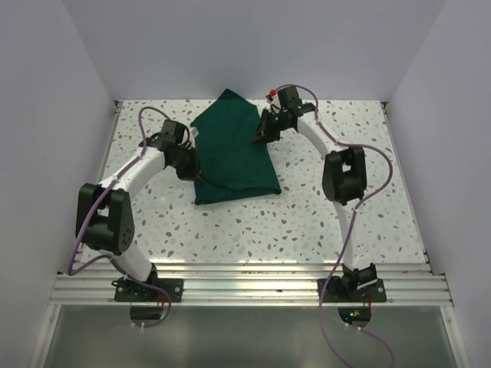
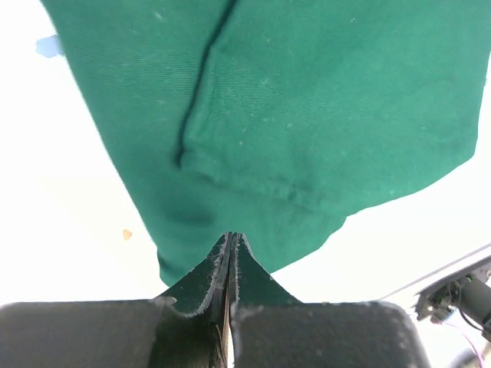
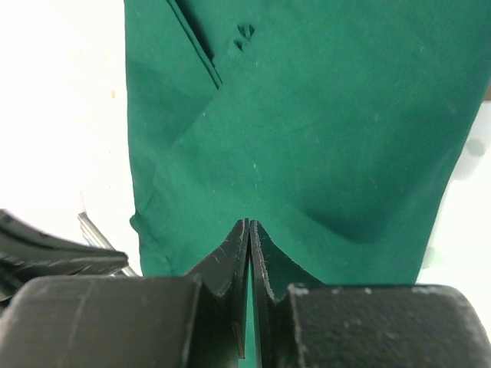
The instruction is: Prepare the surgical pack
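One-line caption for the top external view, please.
Folded green surgical pack on the speckled table, left gripper shut at its left edge, right gripper shut at its right edge.

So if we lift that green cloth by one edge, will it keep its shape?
Probably not: the surgical pack shows soft folds and creases, so it should droop. Likely light, thin fabric. Its matte weave probably won't slip.
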Robot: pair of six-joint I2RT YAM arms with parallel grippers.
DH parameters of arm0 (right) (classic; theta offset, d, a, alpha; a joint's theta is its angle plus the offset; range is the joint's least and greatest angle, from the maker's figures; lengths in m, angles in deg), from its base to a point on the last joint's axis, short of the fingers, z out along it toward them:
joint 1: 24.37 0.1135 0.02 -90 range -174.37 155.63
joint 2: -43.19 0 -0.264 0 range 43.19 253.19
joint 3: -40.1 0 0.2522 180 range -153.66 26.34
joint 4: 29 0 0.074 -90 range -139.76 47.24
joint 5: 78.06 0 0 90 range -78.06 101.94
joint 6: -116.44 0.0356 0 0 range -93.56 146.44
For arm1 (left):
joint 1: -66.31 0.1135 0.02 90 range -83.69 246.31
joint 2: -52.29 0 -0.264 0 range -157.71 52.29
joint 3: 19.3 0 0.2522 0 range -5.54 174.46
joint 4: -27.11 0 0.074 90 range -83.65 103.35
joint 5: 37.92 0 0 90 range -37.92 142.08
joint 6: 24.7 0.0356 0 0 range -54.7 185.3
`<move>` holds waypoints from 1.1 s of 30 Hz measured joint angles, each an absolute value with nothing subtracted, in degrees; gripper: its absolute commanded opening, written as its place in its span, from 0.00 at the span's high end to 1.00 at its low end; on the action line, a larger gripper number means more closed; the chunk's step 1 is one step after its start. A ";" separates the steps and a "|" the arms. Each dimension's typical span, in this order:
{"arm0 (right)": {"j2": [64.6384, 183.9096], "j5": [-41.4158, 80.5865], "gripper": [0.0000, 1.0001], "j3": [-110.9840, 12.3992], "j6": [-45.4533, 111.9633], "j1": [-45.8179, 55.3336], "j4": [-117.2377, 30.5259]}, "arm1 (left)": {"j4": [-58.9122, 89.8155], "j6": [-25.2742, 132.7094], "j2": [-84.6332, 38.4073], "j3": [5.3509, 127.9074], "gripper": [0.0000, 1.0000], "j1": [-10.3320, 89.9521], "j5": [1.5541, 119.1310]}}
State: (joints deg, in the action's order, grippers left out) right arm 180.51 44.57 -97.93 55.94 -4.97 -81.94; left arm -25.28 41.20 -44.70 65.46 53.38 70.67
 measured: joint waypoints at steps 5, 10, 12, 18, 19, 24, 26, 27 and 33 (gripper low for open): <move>181.10 45.18 0.92 -99.19 56.68 -5.74 -78.64 | -23.14 41.53 -42.29 66.40 1.00 55.22 70.30; 187.00 47.65 0.92 -107.17 58.25 -6.83 -74.22 | -18.95 41.48 -52.76 78.34 1.00 57.34 70.32; 188.71 48.35 0.92 -107.67 58.93 -7.33 -72.72 | -17.11 41.51 -58.18 83.82 1.00 57.95 70.28; 192.99 50.53 0.92 -107.67 60.50 -8.88 -69.85 | -14.03 41.42 -70.34 92.37 1.00 60.86 71.63; 193.71 50.71 0.92 -107.70 60.79 -9.15 -69.52 | -13.55 41.33 -71.84 92.78 1.00 61.56 72.55; 197.06 51.52 0.92 -108.64 62.45 -9.87 -67.73 | -12.52 40.89 -78.71 95.41 1.00 63.96 75.81; 198.43 51.58 0.92 -109.05 62.95 -10.02 -67.69 | -12.41 40.39 -80.80 97.00 1.00 64.27 77.71; 198.78 51.56 0.92 -109.03 63.15 -10.06 -67.75 | -12.37 40.41 -81.18 97.64 1.00 64.27 78.01; 198.67 52.22 0.93 -107.06 64.02 -10.37 -66.68 | -12.52 40.41 -81.98 98.58 1.00 64.24 78.93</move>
